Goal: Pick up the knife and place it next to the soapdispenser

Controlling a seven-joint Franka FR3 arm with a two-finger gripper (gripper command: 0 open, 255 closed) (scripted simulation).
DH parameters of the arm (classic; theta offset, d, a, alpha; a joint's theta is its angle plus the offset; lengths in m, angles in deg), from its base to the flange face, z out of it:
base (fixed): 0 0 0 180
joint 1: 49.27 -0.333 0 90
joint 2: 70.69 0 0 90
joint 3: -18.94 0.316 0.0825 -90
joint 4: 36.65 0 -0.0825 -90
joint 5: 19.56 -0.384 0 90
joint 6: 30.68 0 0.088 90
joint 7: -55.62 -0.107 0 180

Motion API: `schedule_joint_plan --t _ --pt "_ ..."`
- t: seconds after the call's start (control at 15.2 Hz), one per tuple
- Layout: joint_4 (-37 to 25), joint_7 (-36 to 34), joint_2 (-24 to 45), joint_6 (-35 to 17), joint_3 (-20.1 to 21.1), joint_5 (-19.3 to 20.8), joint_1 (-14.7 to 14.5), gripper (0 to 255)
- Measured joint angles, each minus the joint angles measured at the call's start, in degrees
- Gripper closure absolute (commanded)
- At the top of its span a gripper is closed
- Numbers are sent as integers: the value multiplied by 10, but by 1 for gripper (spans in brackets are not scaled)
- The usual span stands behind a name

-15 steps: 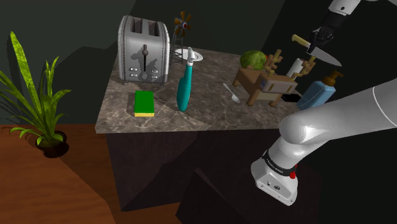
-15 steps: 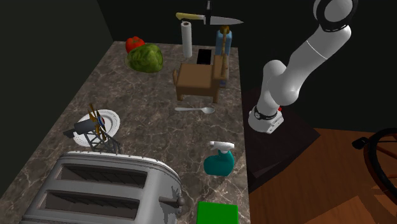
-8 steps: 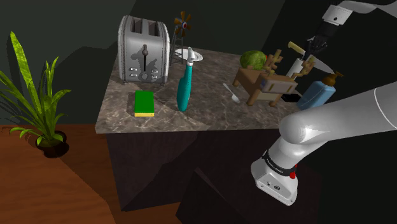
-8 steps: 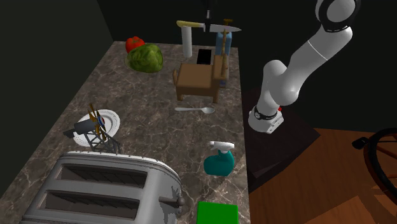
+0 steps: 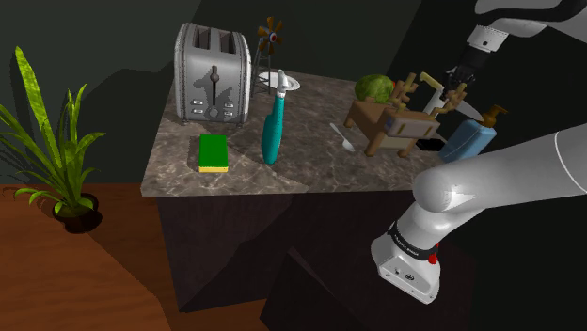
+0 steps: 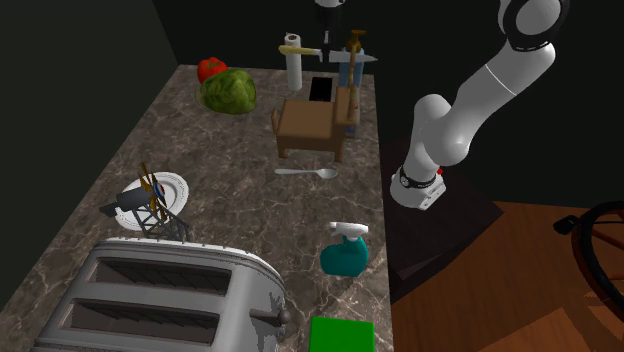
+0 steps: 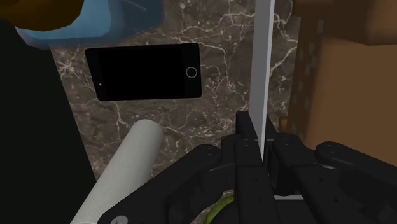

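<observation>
My gripper point(image 7: 259, 137) is shut on the knife, and the thin blade point(image 7: 263, 70) runs out from between the fingers. In the shoulder view the gripper point(image 5: 459, 77) holds the knife point(image 5: 435, 83) level above the counter's far right, just over the blue soap dispenser point(image 5: 468, 139). In the second exterior view the knife point(image 6: 300, 49) hangs between the white paper roll point(image 6: 293, 70) and the soap dispenser point(image 6: 350, 66), its pale handle over the roll. Below the gripper lie a black phone point(image 7: 145, 71) and the dispenser's blue body point(image 7: 95, 19).
A wooden box point(image 6: 313, 125) stands close to the dispenser, with a spoon point(image 6: 308, 173) beyond it. A lettuce point(image 6: 229, 92) and a tomato point(image 6: 210, 68) sit at the back. A teal spray bottle point(image 5: 274, 118), green sponge point(image 5: 214, 152), toaster point(image 5: 213, 73) and plate point(image 5: 279, 82) occupy the shoulder view's left.
The gripper has come down with the knife and shifted toward the shoulder view's left, from high above the dispenser to just over the paper roll and dispenser.
</observation>
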Motion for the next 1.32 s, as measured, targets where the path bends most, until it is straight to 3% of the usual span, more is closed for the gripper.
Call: schedule_joint_plan --t 1.32 --pt "147 -5 8 -155 -33 22 9 255"
